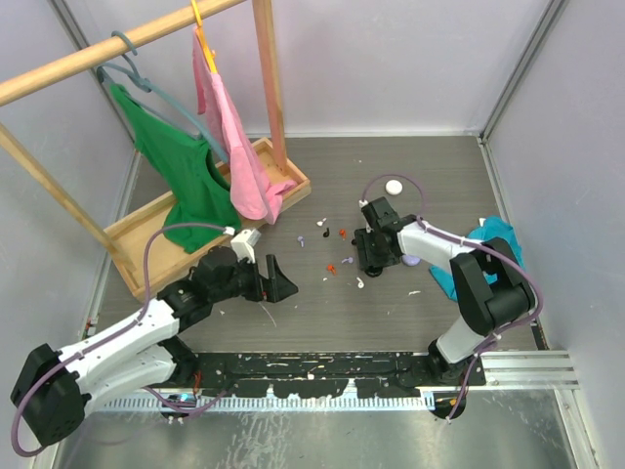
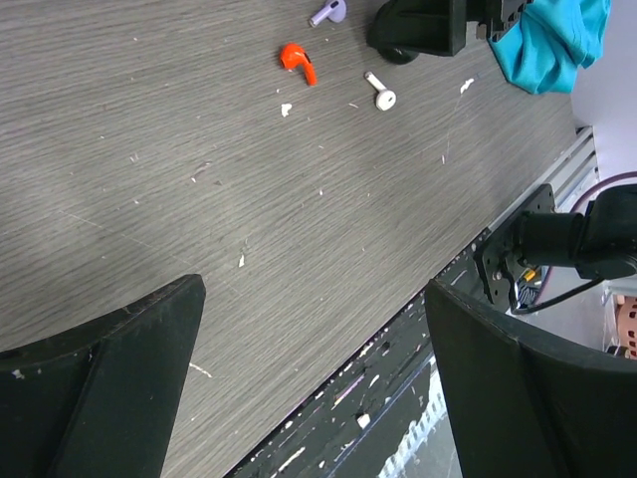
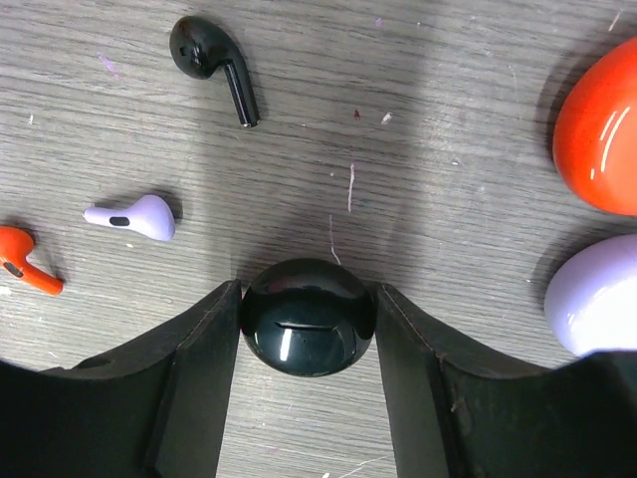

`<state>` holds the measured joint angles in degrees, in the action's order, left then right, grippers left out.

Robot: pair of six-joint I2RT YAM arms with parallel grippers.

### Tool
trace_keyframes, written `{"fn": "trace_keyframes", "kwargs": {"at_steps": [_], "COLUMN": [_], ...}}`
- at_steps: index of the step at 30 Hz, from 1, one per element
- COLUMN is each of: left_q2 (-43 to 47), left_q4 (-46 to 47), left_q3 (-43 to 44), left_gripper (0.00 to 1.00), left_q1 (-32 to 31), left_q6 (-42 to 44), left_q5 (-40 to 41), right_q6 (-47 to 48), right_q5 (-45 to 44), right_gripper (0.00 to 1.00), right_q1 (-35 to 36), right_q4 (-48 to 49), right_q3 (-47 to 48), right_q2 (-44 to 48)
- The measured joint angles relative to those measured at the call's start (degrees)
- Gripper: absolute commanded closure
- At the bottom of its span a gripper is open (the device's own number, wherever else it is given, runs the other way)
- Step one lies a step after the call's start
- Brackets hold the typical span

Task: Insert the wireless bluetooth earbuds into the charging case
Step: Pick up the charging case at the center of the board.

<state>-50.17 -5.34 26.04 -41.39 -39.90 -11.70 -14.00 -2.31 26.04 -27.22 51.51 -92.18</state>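
Right hand (image 3: 309, 291) grips the black charging case (image 3: 307, 324) by its sides, steadying it for opening, I judge. Left hand (image 2: 314, 299) hangs released above the surface (image 2: 249, 179).

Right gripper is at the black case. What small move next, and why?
Probably squeeze firmly before any lift: the right gripper flanks the black case, seemingly touching both its sides, and the case sits closed on the table.

The table (image 3: 448, 119) looks like matt grey wood with fine grain. The black case (image 3: 307, 319) and red case (image 3: 602, 134) are smooth glossy plastic. The teal cloth (image 2: 547, 40) is matt fabric.
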Motion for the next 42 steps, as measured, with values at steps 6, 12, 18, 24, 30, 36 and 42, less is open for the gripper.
{"fn": "trace_keyframes", "kwargs": {"at_steps": [6,12,18,24,30,36,42], "left_q2": [-2.3,-3.2,-5.4,-9.0,-14.1,-19.8,-23.5], "left_q4": [3.0,7.8,14.1,22.0,30.7,41.6,49.9], "left_q3": [0.0,0.0,0.0,-0.5,-0.9,-1.0,-1.0], "left_gripper": [0.06,0.06,0.08,0.08,0.12,0.18,0.37], "left_q1": [-2.0,-3.9,-6.8,-10.8,-12.8,-13.7,-14.2], "left_q6": [-1.2,-2.8,-4.5,-5.8,-5.9,-4.7,-1.4], "left_q5": [0.9,3.5,7.9,14.0,18.8,20.5,21.1], "right_q6": [-0.6,-4.5,-11.4,-19.4,-26.9,-32.8,-36.3], "right_q5": [0.0,-0.1,-0.2,-1.6,-4.8,-8.5,-12.1], "right_gripper": [0.48,0.47,0.47,0.47,0.47,0.46,0.47], "right_q1": [0.4,1.7,4.1,8.5,12.7,17.3,21.2], "right_q4": [-0.3,1.4,7.3,14.2,20.4,25.7,28.1], "right_q3": [0.0,-0.8,-4.1,-7.5,-10.1,-11.9,-12.0], "right_q2": [1.6,10.6,20.5,26.6,30.7,31.2,31.1]}}
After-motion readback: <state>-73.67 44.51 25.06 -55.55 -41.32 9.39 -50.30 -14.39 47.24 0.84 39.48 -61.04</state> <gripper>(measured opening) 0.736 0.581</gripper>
